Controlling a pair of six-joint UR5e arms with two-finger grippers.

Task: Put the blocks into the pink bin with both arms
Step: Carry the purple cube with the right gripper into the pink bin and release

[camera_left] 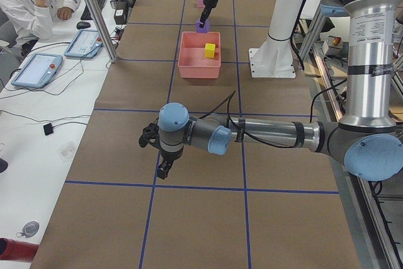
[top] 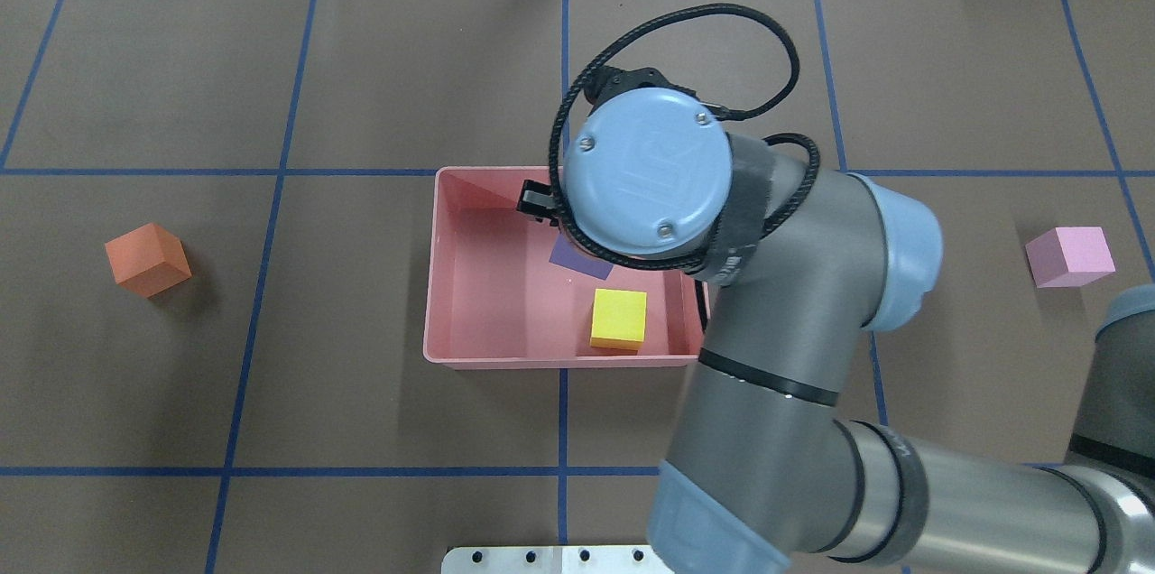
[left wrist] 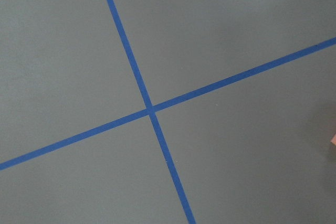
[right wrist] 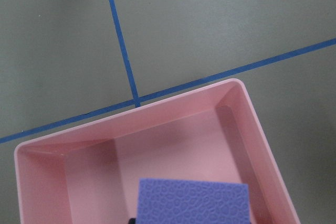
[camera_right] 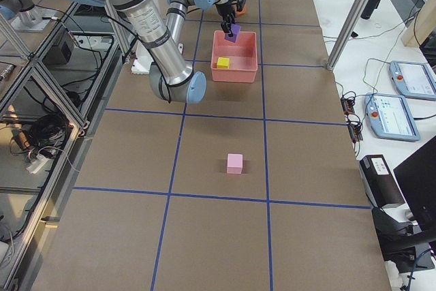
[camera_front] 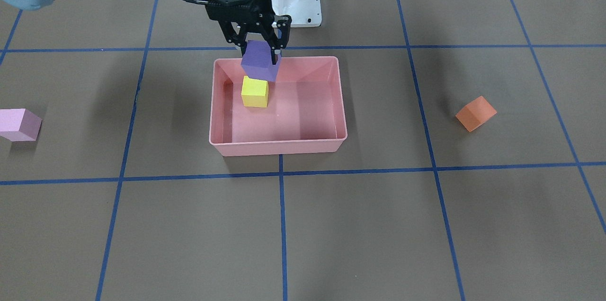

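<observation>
A brown surface (camera_front: 331, 253) marked off by blue tape lines (camera_front: 282, 225) fills the scene, and a white desk (camera_left: 25, 130) is seen along one side in the side view. Near the middle of the surface the pink bin (camera_front: 279, 147) is set, and the yellow block (camera_front: 254, 92) is found on its floor, close to the wall nearest the robot. The purple block (camera_front: 255, 68) is clamped between the fingers of the right hand (camera_front: 259, 52), turned a little askew to the bin's walls. It is held in the air over the bin's opening, clear of the rim and apart from the yellow block. In the right wrist view a far corner of the bin is seen beneath it. The orange block (camera_front: 476, 113) lies well apart from the bin on the robot's left, the light pink block (camera_front: 19, 124) well apart on its right. The left hand (camera_left: 165, 168) is shown only by the side camera, hanging over the surface away from the bin; whether it is wide or narrow cannot be told. The step in hand is judged to be the release of the second block. For the next move the fingers would need to be parted, perhaps after a short descent, so that the purple block is dropped onto bare floor beside the yellow one rather than upon it.
</observation>
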